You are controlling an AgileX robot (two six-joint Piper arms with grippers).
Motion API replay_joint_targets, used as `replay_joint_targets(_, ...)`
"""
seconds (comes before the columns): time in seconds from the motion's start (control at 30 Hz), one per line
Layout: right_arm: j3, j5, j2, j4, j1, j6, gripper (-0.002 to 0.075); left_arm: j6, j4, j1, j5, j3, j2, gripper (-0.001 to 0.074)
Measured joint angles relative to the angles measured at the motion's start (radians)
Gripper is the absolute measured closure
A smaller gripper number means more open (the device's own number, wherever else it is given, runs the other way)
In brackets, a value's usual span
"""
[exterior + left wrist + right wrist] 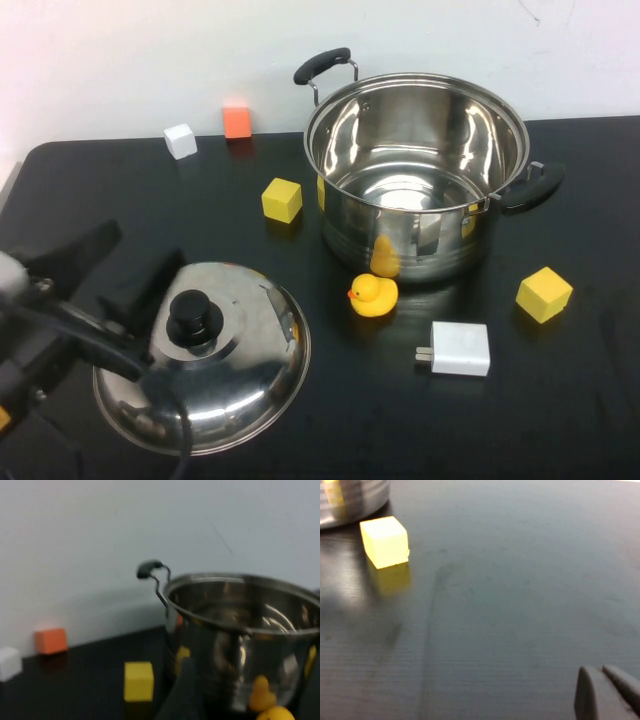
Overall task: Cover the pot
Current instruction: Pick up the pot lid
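I see the pot (415, 175) uncovered, upright at the table's (330, 430) back right. Lid (205, 355) lies front left, knob up. Left gripper (115, 265) beside the lid's left edge, jaws spread, holding nothing. Right gripper (607, 692) well above bare table away from a yellow cube (385, 541), fingers pressed together.

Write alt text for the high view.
An open steel pot stands uncovered on a black table, its lid lying near the left gripper, whose fingers are spread; a rubber duck sits before the pot.
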Motion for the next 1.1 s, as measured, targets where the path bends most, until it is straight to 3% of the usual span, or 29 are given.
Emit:
replay_joint_targets(0.07,0.000,0.000,0.000,0.000,0.000,0.000,0.0728,-0.016,0.055,0.000,0.000,-0.021,0.050,0.0146)
replay_joint_targets(0.17,0.000,0.000,0.000,0.000,0.000,0.000,0.0728,-0.012,0.114,0.000,0.035,-0.042,0.102,0.0113)
replay_joint_targets(0.6,0.000,0.000,0.000,0.000,0.000,0.000,0.0728,0.072,0.096,0.000,0.084,-0.063,0.351,0.0108)
replay_joint_targets(0.73,0.000,0.000,0.000,0.000,0.000,0.000,0.0728,0.089,0.068,0.000,0.020,-0.065,0.433,0.0192)
replay_joint_targets(0.87,0.000,0.000,0.000,0.000,0.000,0.000,0.0728,0.117,0.031,0.000,-0.030,-0.072,0.480,0.0409)
replay_joint_targets(1.1,0.000,0.000,0.000,0.000,0.000,0.000,0.0728,0.139,-0.006,-0.002,-0.048,-0.072,0.491,0.0399)
